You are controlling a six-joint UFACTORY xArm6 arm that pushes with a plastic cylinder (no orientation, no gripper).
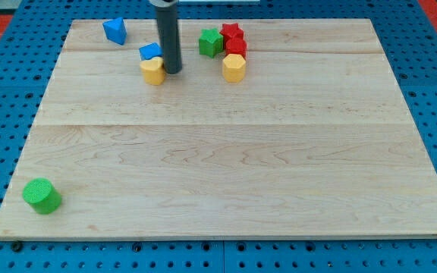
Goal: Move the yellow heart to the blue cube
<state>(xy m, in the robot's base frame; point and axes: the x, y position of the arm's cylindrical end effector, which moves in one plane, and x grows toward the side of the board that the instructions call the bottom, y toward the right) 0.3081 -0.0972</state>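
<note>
Green cylinder (42, 196) sits nearest, at the table's (226, 174) bottom-left corner, irrelevant to the job. No fingers on this rig, just the rod; my tip (173, 71) is touching the right side of the yellow heart (152, 71). Heart sits directly below the blue cube (151, 51), touching or nearly so. Task looks essentially done; at most a small nudge up is left. Blue triangle (114, 30), green star (211, 42), red blocks (234, 39), yellow hexagon (234, 67) all stay clear.
</note>
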